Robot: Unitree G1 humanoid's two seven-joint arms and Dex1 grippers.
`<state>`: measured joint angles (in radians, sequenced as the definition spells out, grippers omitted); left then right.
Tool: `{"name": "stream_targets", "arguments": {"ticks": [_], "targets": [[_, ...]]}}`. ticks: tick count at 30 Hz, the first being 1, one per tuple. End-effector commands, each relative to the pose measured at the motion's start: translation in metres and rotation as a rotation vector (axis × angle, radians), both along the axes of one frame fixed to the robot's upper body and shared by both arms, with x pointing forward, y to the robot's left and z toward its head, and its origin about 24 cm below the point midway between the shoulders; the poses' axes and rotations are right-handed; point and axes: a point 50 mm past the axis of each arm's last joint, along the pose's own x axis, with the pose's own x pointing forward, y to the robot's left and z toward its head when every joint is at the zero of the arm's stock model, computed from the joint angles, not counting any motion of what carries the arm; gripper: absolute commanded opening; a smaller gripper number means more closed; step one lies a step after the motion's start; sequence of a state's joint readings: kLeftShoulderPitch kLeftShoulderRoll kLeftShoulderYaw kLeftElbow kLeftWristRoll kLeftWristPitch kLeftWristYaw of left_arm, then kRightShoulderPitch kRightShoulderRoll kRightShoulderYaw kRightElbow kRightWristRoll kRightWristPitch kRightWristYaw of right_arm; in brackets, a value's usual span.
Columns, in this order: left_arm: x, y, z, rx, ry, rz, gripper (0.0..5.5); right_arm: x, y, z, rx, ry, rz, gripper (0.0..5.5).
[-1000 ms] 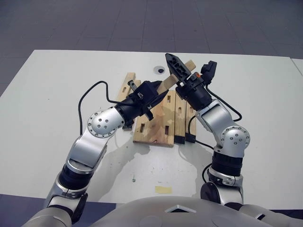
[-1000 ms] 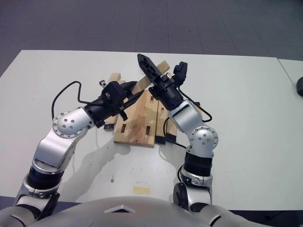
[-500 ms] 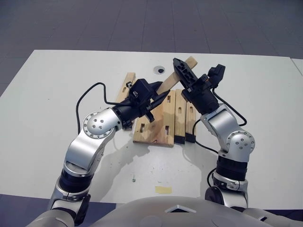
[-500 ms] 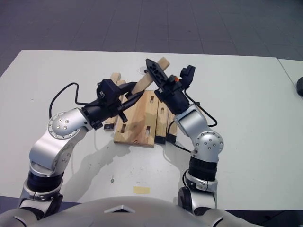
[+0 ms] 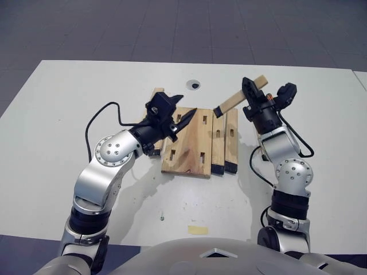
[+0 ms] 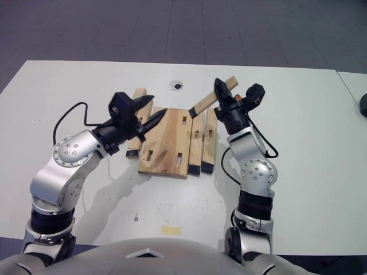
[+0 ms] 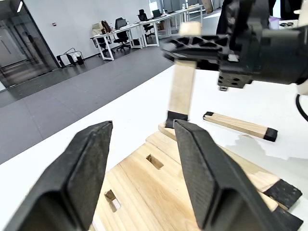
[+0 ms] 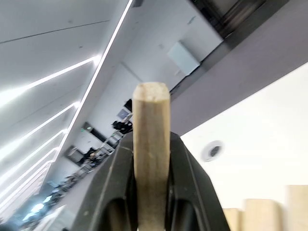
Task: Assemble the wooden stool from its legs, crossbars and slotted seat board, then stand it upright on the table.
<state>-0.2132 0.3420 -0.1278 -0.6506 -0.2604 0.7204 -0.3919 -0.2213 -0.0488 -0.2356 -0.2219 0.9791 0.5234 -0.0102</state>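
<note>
The slotted seat board lies flat on the white table. Two dark-tipped legs lie side by side against its right edge. My right gripper is shut on another dark-tipped leg, held tilted in the air above the board's far right corner; in the right wrist view that leg stands between the fingers. My left gripper hovers open over the board's far left corner, with nothing between its fingers. The held leg hangs just beyond them.
More wooden pieces lie left of the board, partly hidden by my left arm. A short bar with dark ends lies on the table by the board. A round hole is behind the board, and yellow tape is near the front edge.
My right gripper has swung to the right, carrying the leg away from my left gripper. The left gripper has drawn back left and now stands open and apart from the leg.
</note>
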Motion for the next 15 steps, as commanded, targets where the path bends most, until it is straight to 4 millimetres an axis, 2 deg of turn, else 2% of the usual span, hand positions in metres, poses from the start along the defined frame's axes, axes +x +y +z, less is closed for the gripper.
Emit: {"name": "stream_targets", "arguments": {"ticks": [1,5,15], "targets": [[0.011,0.019,-0.006,0.006,0.045,0.166,3.14,-0.006,0.003,-0.025,-0.048,0.097,-0.031,0.42],[0.016,0.023,-0.008,0.001,0.053,0.232,3.76,-0.007,0.004,-0.039,-0.103,0.139,-0.082,0.42],[0.018,0.019,-0.012,0.034,0.050,0.234,5.40,-0.009,0.008,-0.057,-0.240,0.167,-0.147,0.42]]}}
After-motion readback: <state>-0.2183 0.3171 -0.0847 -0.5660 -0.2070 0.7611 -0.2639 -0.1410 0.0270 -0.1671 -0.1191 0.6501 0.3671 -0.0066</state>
